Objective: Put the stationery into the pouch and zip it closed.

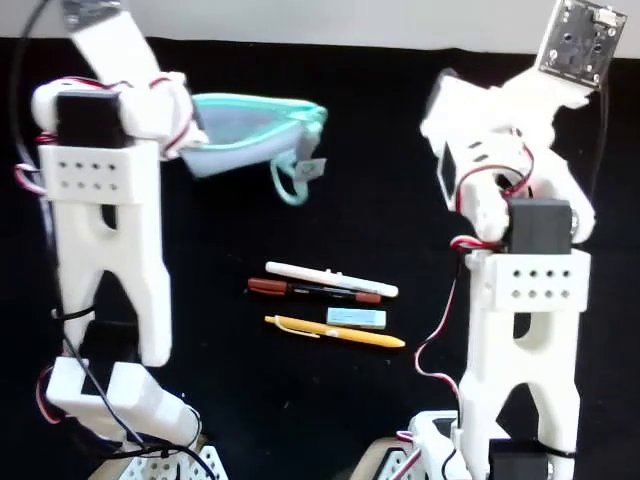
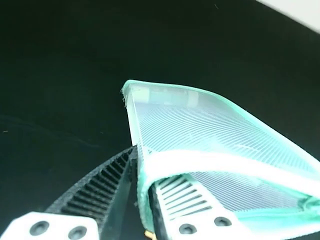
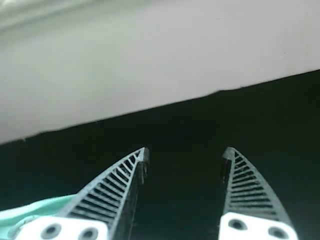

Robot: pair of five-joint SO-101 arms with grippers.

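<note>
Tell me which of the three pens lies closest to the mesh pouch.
The white pen: it heads the row on the side toward the pouch; the brown pen and then the yellow pen lie farther off.

Black table (image 1: 400,150), white marker (image 1: 331,279), brown pen (image 1: 313,290), eraser (image 1: 355,318), yellow pen (image 1: 335,332)

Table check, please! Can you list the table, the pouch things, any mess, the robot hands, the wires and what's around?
Surface: black table.
Job's things: mint mesh pouch, unzipped; white pen, brown pen, eraser and yellow pen lie together on the table, outside it.
Clutter: nothing seen.
Grippers: left gripper shut on the pouch's edge; right gripper open, holding nothing.
Cables: red, white and black wires along both arms.
Surroundings: pale wall beyond the table's far edge.
</note>
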